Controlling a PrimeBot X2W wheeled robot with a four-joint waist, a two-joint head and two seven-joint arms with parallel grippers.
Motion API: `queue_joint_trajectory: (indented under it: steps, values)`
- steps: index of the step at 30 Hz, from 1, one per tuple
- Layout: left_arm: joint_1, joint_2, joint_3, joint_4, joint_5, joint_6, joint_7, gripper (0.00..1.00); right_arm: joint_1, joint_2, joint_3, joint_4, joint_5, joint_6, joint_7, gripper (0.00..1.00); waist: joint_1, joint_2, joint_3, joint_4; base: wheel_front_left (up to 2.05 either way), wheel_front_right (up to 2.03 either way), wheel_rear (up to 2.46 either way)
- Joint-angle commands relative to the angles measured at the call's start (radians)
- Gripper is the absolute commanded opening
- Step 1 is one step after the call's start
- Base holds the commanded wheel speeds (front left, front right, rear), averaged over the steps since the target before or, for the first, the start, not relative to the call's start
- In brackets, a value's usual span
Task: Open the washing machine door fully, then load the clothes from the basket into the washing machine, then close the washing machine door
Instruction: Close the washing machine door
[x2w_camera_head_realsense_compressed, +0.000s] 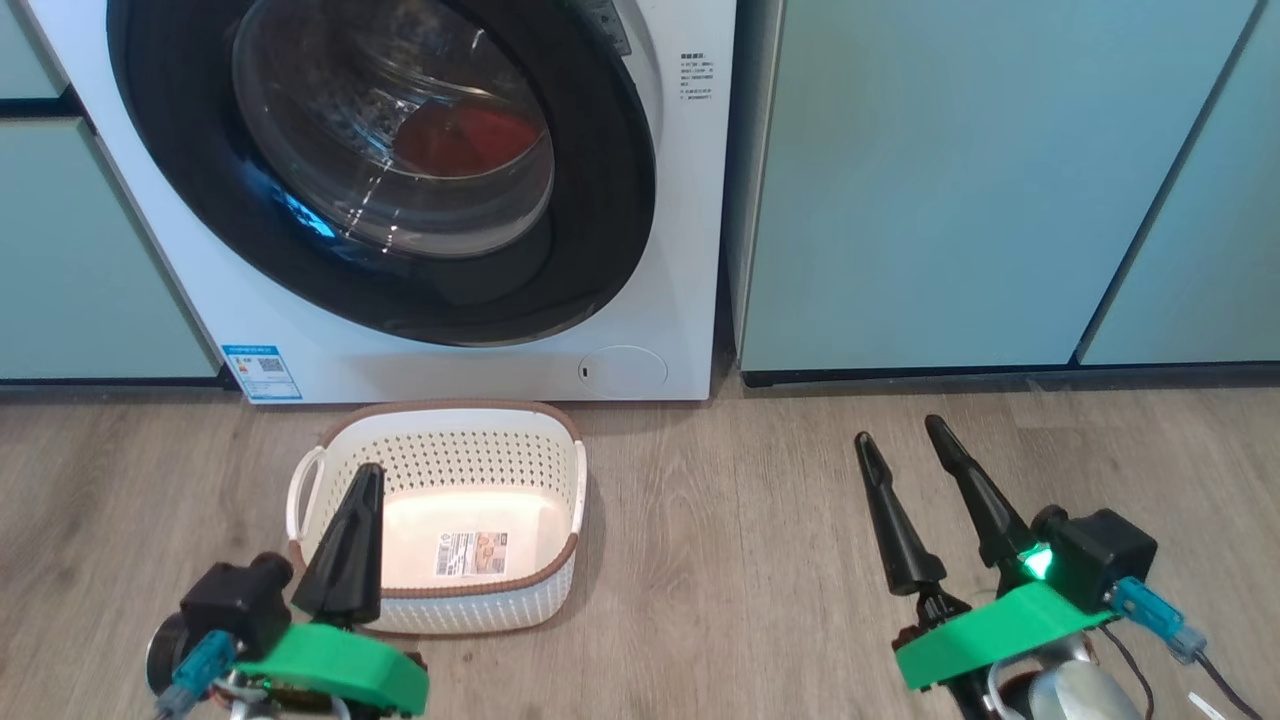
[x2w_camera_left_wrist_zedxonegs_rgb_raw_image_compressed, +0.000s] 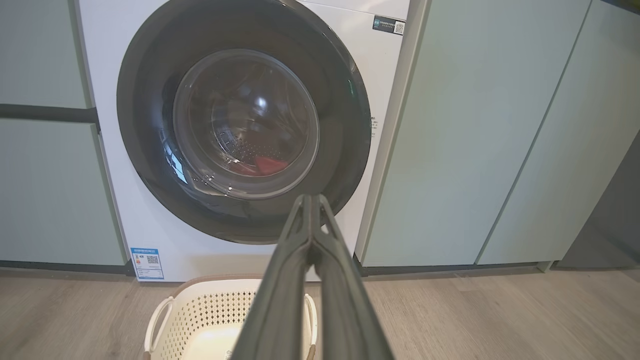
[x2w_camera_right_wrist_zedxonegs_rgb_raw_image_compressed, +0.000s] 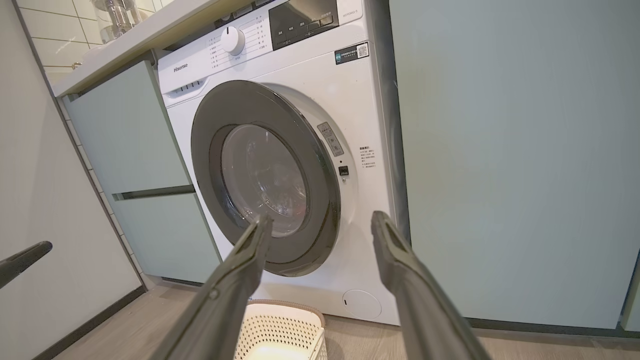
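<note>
Left tool (x2w_camera_head_realsense_compressed: 367, 475) low, seemingly over basket (x2w_camera_head_realsense_compressed: 470, 608)

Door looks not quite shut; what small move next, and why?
Probably push the door's free edge in with the right gripper. The basket is empty, the clothes lie inside the washer, and in the right wrist view the door stands ajar with the latch hole showing.

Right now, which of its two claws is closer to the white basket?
The left gripper, shut, overlaps the basket's left side; the right gripper, open, sits well to its right.
</note>
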Motion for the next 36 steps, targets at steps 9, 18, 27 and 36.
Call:
queue_joint_trajectory:
  steps: [9,18,27,36]
  values:
    - [-0.024,-0.006,0.027,-0.014,0.021,0.007,-0.013,0.97,-0.036,0.005,0.019,-0.033,0.015,0.0,-0.009,1.0,0.0001,-0.0001,0.006,-0.003,0.0,0.0,0.0]
    - [-0.026,-0.007,0.003,0.001,0.037,0.026,-0.013,1.0,-0.035,0.005,0.014,-0.021,0.018,0.0,-0.009,1.0,0.0001,-0.0001,0.003,-0.007,0.0,0.0,0.0]
    - [-0.027,-0.007,-0.009,0.001,0.041,0.035,-0.013,1.0,-0.038,0.005,0.007,-0.012,0.015,0.0,-0.009,1.0,0.0001,-0.0001,0.003,-0.01,0.0,0.0,0.0]
    - [-0.026,-0.007,-0.011,-0.001,0.048,0.036,-0.013,1.0,-0.037,0.005,0.006,-0.011,0.013,0.0,-0.009,1.0,0.0001,-0.0001,0.001,-0.01,0.0,0.0,0.0]
